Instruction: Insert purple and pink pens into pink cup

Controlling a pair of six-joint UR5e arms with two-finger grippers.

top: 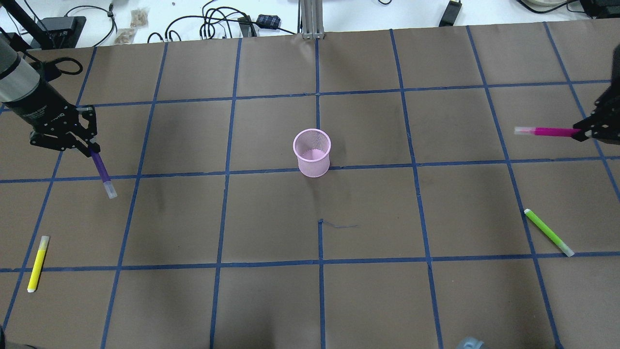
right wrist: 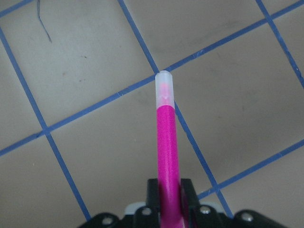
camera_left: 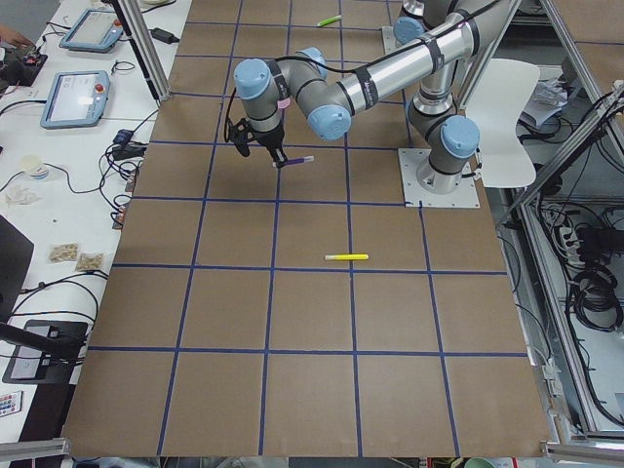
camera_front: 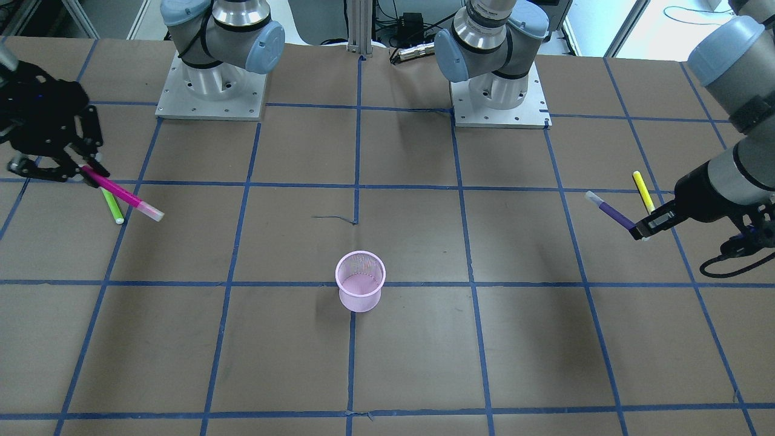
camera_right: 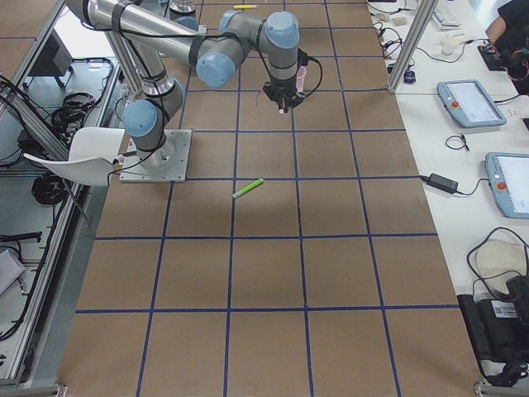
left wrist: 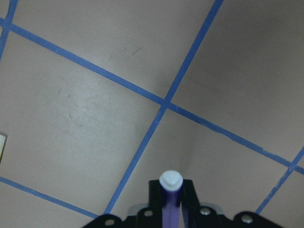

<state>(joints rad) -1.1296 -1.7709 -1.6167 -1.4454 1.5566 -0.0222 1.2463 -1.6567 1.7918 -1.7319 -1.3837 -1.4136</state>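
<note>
The pink mesh cup (top: 312, 152) stands upright at the table's middle; it also shows in the front view (camera_front: 360, 281). My left gripper (top: 91, 150) is shut on the purple pen (top: 102, 170), held above the table far left of the cup; the pen shows in the front view (camera_front: 613, 212) and in the left wrist view (left wrist: 170, 199). My right gripper (top: 579, 133) is shut on the pink pen (top: 545, 131), held above the table far right of the cup, cap toward the cup. The pink pen shows in the front view (camera_front: 121, 194) and in the right wrist view (right wrist: 166, 156).
A yellow pen (top: 38, 263) lies on the table at the near left. A green pen (top: 549, 232) lies at the near right. Both arm bases (camera_front: 211, 91) stand at the robot's side of the table. Blue tape lines grid the brown table.
</note>
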